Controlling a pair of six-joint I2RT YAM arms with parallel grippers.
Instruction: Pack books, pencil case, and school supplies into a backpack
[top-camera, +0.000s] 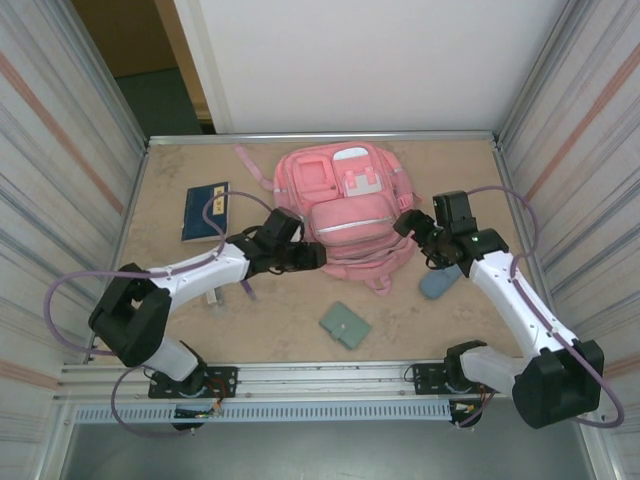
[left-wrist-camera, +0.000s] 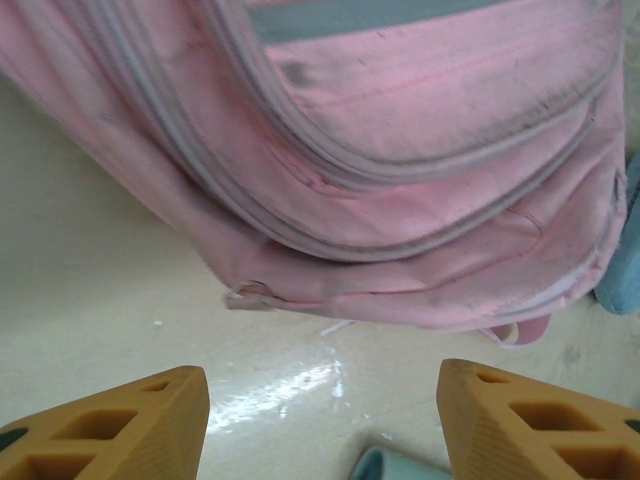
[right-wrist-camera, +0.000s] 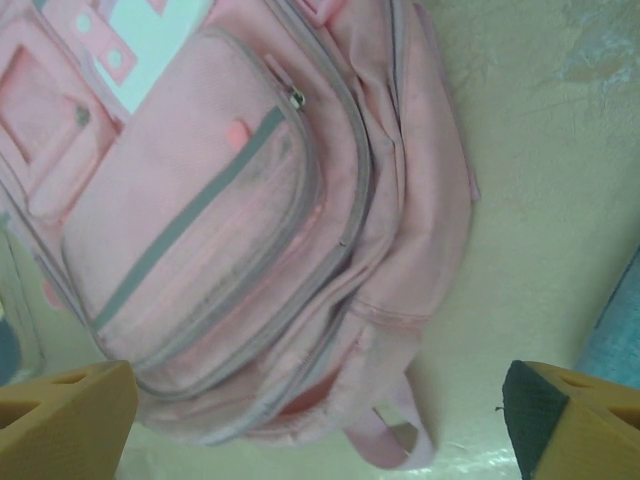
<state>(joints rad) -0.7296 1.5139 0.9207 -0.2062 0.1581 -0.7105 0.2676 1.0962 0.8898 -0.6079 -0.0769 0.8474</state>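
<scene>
So the pink backpack (top-camera: 345, 215) lies flat mid-table with its top end close to the back wall. The left gripper (top-camera: 312, 258) sits just off the backpack's lower left corner, jaws spread, nothing between them. The right gripper (top-camera: 407, 224) is at the backpack's right edge, spread wide, empty too. The pencil case (top-camera: 440, 283) lies just right of the backpack's bottom, under the right arm, so that side's tight. The green folder (top-camera: 345, 325) is below the backpack on open table. The book (top-camera: 205, 211) is well off to the backpack's left, bare table around it.
</scene>
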